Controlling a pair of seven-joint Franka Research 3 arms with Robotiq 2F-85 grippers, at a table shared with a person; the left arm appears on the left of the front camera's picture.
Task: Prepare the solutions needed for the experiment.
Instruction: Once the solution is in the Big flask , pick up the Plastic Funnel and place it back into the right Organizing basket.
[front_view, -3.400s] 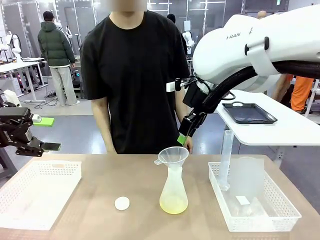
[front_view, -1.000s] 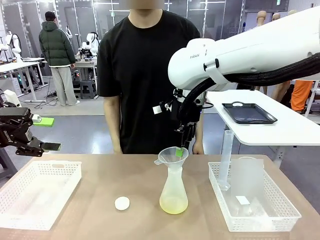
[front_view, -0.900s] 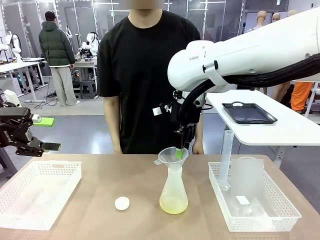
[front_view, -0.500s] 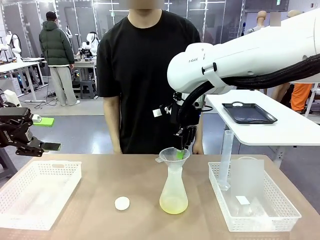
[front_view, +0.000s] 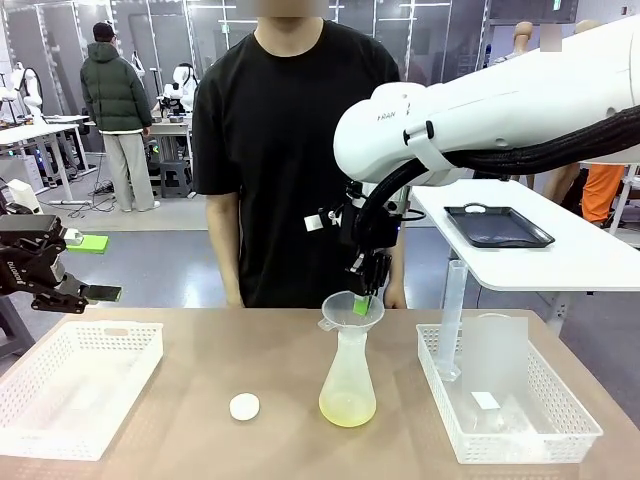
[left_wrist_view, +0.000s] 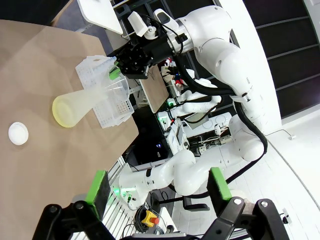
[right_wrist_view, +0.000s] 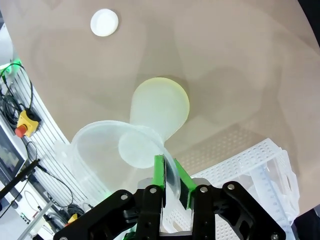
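Pinching the funnel (front_view: 350, 308) wall now: right gripper (front_view: 368, 300) is closed down on the rim, one green pad inside the bowl and one outside, on the far side of the bowl. The wrist view confirms plastic between the pads, no gap.

Key geometry: the funnel stem drops straight down into the neck of the flask (front_view: 346, 372), which stands upright near the middle of the table (front_view: 200, 360). So the axis that matters is vertical, running from my fingertips down through the neck to the flask base. The solution (front_view: 347, 408) is directly below my gripper, a shallow pale yellow-green layer at the bottom of the flask.

My read: any pull has to go straight up along that axis. The grip is off-centre on the rim, so a sideways component would lever the stem against the neck and could tip the flask. With so little liquid it probably isn't heavy enough to hold itself down.

Left gripper (front_view: 95, 292) is wide open, holding nothing, hanging above the far edge of the left basket (front_view: 100, 328) and well apart from the flask. The right arm is clearly the one on the job, and nothing is steadying the flask.

The white cap (front_view: 244, 406) lies on the table to the left of the flask, apart from it. The graduated cylinder (front_view: 453, 315) stands in the right basket, clear of a vertical lift.
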